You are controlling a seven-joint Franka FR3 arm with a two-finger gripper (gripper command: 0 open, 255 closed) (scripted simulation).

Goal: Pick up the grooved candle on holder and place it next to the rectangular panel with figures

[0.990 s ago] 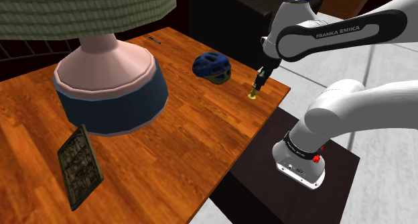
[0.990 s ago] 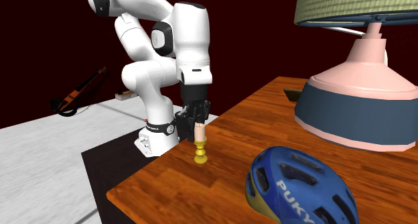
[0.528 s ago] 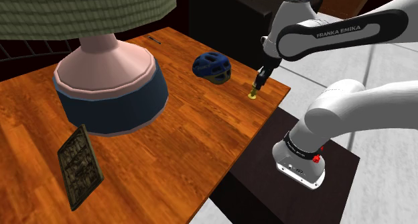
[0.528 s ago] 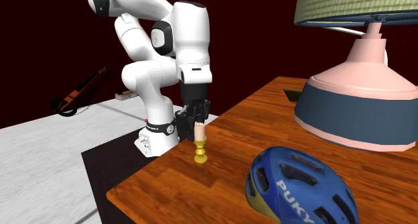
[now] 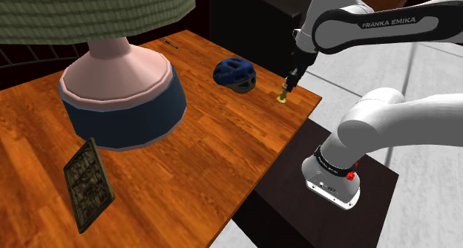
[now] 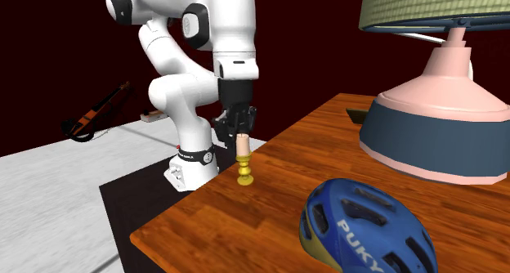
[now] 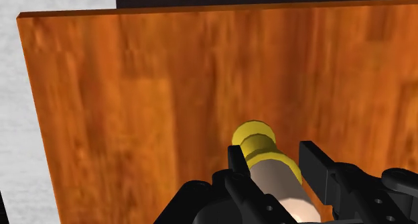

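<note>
A pale grooved candle on a yellow holder hangs upright just above the wooden table, near its corner by the robot's stand. My black gripper is shut on the candle's upper part. In the wrist view the fingers clasp the candle from both sides, and the yellow holder sticks out past them over the wood. In the shoulder view the candle is under the gripper. The dark rectangular panel with figures stands leaning a little far off, toward the shoulder view's lower left.
A blue helmet lies close to the candle. A big lamp with a pink and blue base stands between the candle and the panel. A thin dark stick lies by the far table edge. The table edge drops off beside the stand.
The arm has risen with the candle, so the holder has left the tabletop and hangs slightly above it. The grip has stayed the same.
</note>
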